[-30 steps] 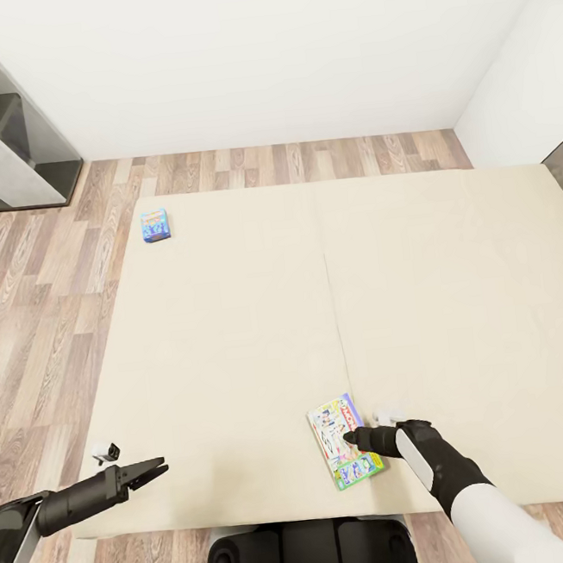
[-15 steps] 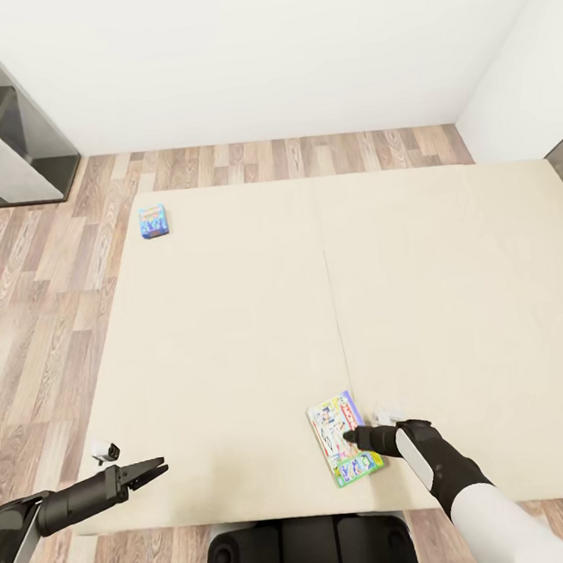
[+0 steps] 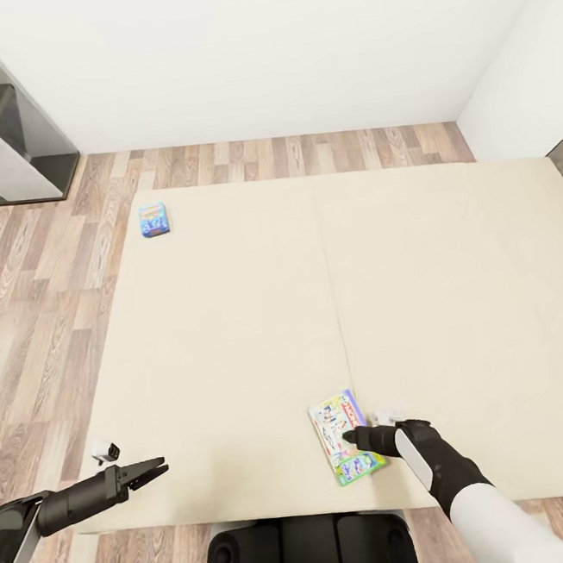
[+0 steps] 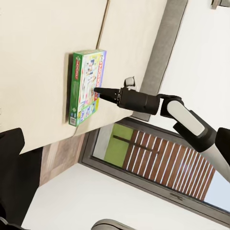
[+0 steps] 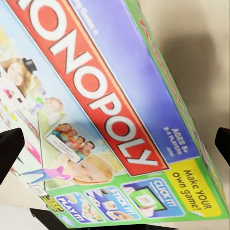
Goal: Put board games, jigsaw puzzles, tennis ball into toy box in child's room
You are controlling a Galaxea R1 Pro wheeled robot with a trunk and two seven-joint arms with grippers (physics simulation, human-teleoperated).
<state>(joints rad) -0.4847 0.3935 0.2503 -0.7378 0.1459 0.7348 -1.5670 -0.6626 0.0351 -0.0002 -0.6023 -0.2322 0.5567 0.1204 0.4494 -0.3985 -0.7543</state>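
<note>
A colourful Monopoly board game (image 3: 332,428) lies flat near the front edge of the beige bed (image 3: 235,338). My right gripper (image 3: 354,437) hovers low over the box's middle. In the right wrist view its open fingers (image 5: 9,148) stand at both sides of the box lid (image 5: 110,110), and whether they touch it I cannot tell. The left wrist view shows the same box (image 4: 86,86) with the right gripper (image 4: 98,90) pointing at it. A small blue board game (image 3: 153,219) rests at the bed's far left corner. My left gripper (image 3: 152,470) hangs open over the bed's front left corner, holding nothing.
A grey open shelf unit (image 3: 5,128) stands on the wood floor (image 3: 31,290) at the far left. A white panel (image 3: 520,74) rises at the right behind the bed. My dark base (image 3: 310,556) sits against the bed's front edge.
The whole picture shifted slightly a second ago, so the camera moved. Both grippers and both boxes keep their places.
</note>
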